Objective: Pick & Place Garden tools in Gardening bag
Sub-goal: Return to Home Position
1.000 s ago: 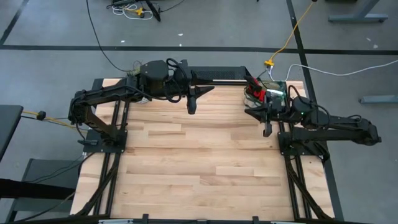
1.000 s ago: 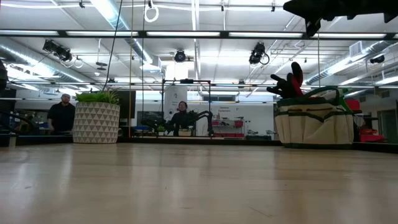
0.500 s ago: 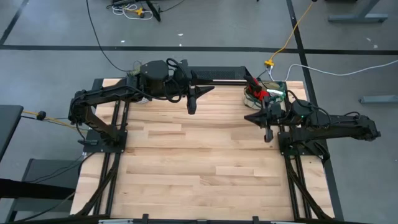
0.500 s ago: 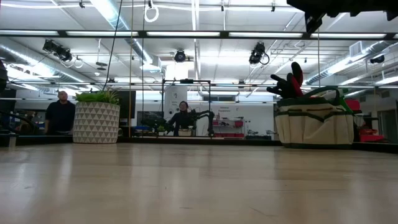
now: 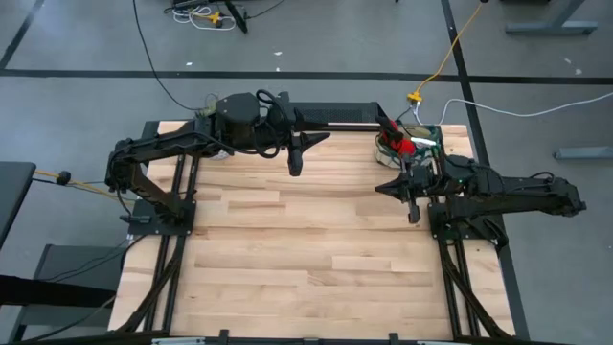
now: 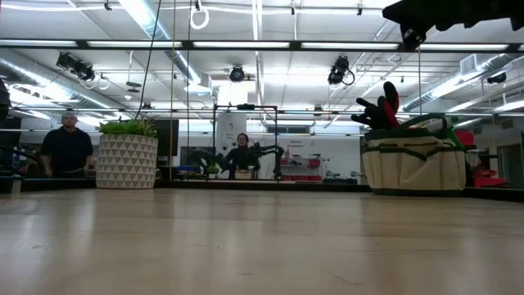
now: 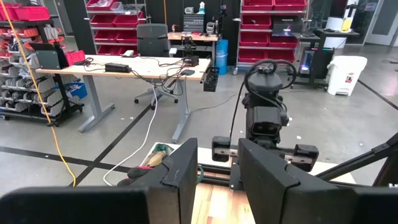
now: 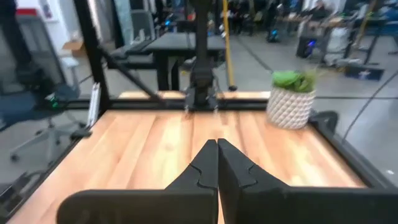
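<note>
The gardening bag [image 6: 413, 161], beige with green trim, stands on its base at the table's far right corner [image 5: 410, 142]. A black glove with a red cuff [image 6: 380, 105] sticks up out of its top; the other garden tools are hidden inside it or too small to tell. My right gripper [image 5: 413, 213] hangs shut above the table, just nearer than the bag, with nothing in it [image 8: 217, 163]. My left gripper [image 5: 296, 165] is held high over the far middle of the table, open and empty [image 7: 217, 180].
A leafy plant in a white patterned pot [image 6: 127, 156] stands at the far left, and also shows in the right wrist view [image 8: 291, 102]. The wooden tabletop [image 5: 306, 259] is bare in the middle and near part. A person [image 6: 67, 149] stands in the room beyond.
My right arm has swung a little toward the table's near edge, away from the gardening bag, its gripper staying shut. The bag's top shows more in the high view. In the room behind, a person has walked a few steps.
</note>
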